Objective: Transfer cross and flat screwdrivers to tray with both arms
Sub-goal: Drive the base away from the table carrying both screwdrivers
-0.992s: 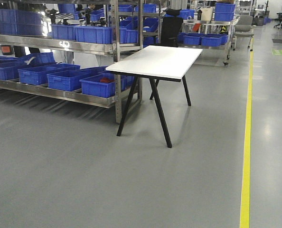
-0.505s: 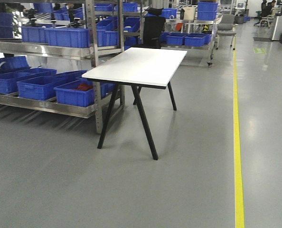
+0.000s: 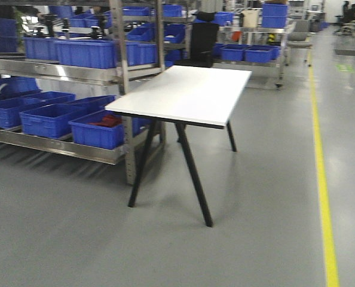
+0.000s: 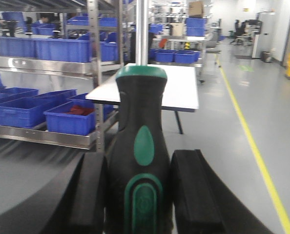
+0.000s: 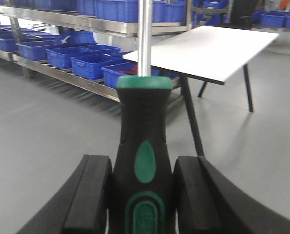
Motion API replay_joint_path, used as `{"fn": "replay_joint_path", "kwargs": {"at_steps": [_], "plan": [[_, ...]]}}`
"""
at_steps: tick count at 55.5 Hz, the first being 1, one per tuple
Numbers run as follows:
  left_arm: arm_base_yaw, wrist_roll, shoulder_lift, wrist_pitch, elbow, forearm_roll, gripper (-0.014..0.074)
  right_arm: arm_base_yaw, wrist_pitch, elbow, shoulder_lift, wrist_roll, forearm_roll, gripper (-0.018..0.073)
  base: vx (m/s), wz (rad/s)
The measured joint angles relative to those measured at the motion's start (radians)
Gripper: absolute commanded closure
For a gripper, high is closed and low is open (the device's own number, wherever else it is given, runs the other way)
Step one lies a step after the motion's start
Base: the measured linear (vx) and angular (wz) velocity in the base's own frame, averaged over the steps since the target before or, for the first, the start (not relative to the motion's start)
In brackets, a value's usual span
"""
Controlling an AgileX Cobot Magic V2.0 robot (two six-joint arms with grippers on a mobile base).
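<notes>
Left tool (image 4: 140,195): its 2 black fingers (image 4: 89,195) press against opposite sides of a screwdriver handle; clamped on it. Left-hand screwdriver (image 4: 141,122): black handle with green inlays and a green cap, upright between the fingers; the steel shaft runs up out of the picture, tip unseen, so cross or flat cannot be told.

Right tool (image 5: 144,195): the same condition; 2 black fingers (image 5: 93,195) closed tight on the handle. Right-hand screwdriver (image 5: 144,126): matching black and green handle, upright; the shaft leaves the top edge, type not determinable.

Front view: a white surface (image 3: 189,89) on black splayed legs stands on the grey floor (image 3: 76,239), just beside a steel rack (image 3: 121,72); blue bins (image 3: 46,119) sit in rows on the rack's shelves; the bin nearest the surface holds something red, not identifiable. A black chair (image 3: 201,39) stands behind the surface; 1 yellow line (image 3: 323,179) runs along the floor, well apart from the surface on the picture's right.
</notes>
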Motion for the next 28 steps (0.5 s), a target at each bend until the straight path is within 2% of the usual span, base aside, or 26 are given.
{"fn": "replay_joint_path", "kwargs": {"at_steps": [10, 28], "plan": [[0.0, 0.0, 0.0, 0.0, 0.0, 0.0, 0.0596, 0.0, 0.0, 0.0, 0.0, 0.0, 0.0, 0.0567, 0.53, 0.54], [0.0, 0.0, 0.0, 0.0, 0.0, 0.0, 0.0596, 0.0, 0.0, 0.0, 0.0, 0.0, 0.0, 0.0567, 0.54, 0.73]]}}
